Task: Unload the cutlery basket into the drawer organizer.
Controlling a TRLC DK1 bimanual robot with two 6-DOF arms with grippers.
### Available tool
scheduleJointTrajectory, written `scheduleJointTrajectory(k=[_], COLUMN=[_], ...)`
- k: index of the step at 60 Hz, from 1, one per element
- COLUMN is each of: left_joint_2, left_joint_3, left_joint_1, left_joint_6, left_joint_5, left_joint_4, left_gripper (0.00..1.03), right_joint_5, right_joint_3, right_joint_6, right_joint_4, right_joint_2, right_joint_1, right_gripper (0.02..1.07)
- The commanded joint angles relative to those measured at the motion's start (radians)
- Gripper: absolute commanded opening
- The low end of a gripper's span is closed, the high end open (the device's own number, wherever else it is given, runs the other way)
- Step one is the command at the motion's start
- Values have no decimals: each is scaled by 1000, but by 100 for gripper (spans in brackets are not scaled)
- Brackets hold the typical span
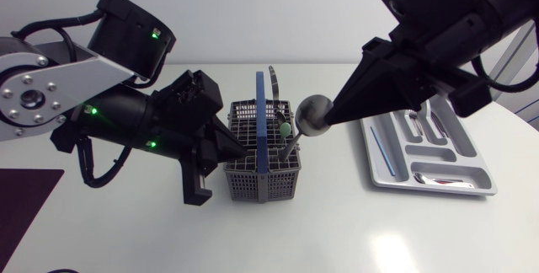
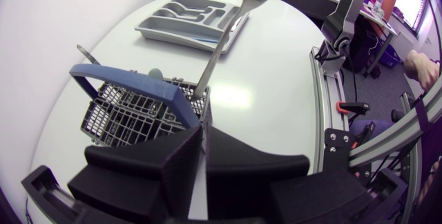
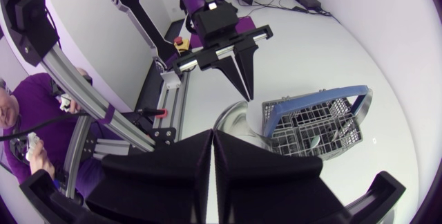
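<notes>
Right gripper (image 1: 335,118) narrow, fingers pressed down to a thin seam and clamped on the serving spoon (image 1: 312,113) right at the edge of its bowl. Bowl up at the fingertips, shaft slanting down and away from them, far end down inside the cutlery basket (image 1: 253,168). Spoon tilted, not upright.

Left gripper (image 1: 238,148) likewise narrow, barely a slit between the fingers, tips in the air above the basket, clear of its rim. Rim neither nipped nor touched. Blue carry handle (image 1: 260,121) arching over the basket just ahead of the left fingertips, spoon shaft rising just past it.

Between the two grippers: the grey grid basket, upright on the white table (image 1: 354,231). Inside it, ahead of the left gripper: a dark-handled utensil (image 1: 274,81) sticking up beyond the blue handle, and a small green piece (image 1: 286,126) beside the spoon shaft. Something more low in the compartments, too small to name.

Flat on the table, behind and under the right arm: the drawer organizer (image 1: 400,170), well apart from the basket, on the far side of the right gripper from the left one. In it: a thin blue stick (image 1: 383,147) in the long slot nearest the basket, shiny cutlery (image 1: 438,179) in the crosswise slot, further pieces in the slanted slots.
</notes>
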Motion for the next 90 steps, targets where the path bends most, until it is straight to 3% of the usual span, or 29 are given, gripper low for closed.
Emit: scheduleJointTrajectory(k=[1,9,35,41,56,90], left_joint_2=[18,20,87,110,136,172], left_joint_3=[-3,5,62,82,111,135], left_joint_1=[-14,-34,-122,-135,-146,-174], left_joint_6=[7,-33,-131,-154,-196,-220], left_joint_5=[7,-4,-96,-151,-199,-223], left_joint_4=[22,70,223,277,349,418], left_gripper=[37,43,46,46,46,46], right_joint_5=[-44,-104,-265,-266,-274,-311], right_joint_3=[36,44,28,28,2,-25], right_joint_6=[59,183,439,491,605,768], right_joint_4=[-8,43,141,162,239,363], right_joint_2=[-14,-16,-8,3,13,19], right_joint_1=[-19,-80,-232,-240,-246,-246], right_gripper=[8,8,8,8,8,8])
